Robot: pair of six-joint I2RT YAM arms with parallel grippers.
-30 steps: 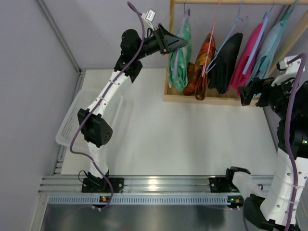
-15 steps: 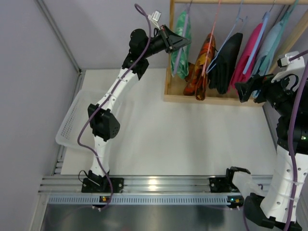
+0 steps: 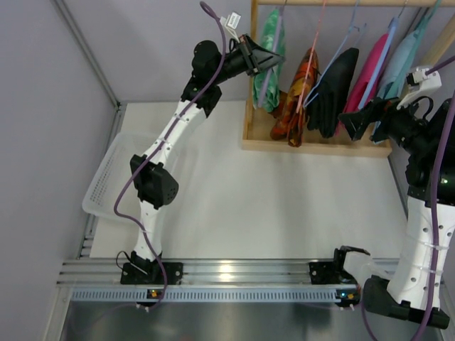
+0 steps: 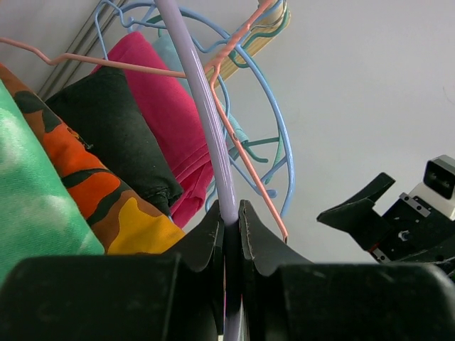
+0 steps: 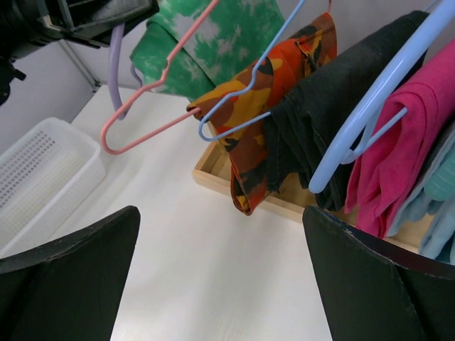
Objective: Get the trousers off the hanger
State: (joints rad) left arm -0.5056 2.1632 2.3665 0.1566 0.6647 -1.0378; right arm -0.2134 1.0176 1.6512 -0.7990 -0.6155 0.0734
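Observation:
Green tie-dye trousers (image 3: 271, 50) hang on a lilac hanger (image 3: 263, 85) at the left end of the wooden rack. My left gripper (image 3: 274, 62) is shut on that hanger's rod; the left wrist view shows the jaws of my left gripper (image 4: 231, 209) pinching the lilac hanger (image 4: 206, 121), with the green trousers (image 4: 32, 213) at its left. My right gripper (image 3: 355, 122) is open and empty in front of the black and pink garments. In the right wrist view my right gripper (image 5: 220, 213) is wide open, facing the green trousers (image 5: 213, 42) and the lilac hanger (image 5: 116, 71).
Orange camouflage trousers (image 3: 304, 85), black trousers (image 3: 333, 89), pink trousers (image 3: 370, 78) and a teal garment (image 3: 402, 60) hang on wire hangers over the rack's wooden base (image 3: 313, 145). A white mesh basket (image 3: 114, 177) sits at the table's left.
My left gripper moved slightly right and closed on the lilac hanger. My right gripper moved left and up towards the hanging garments.

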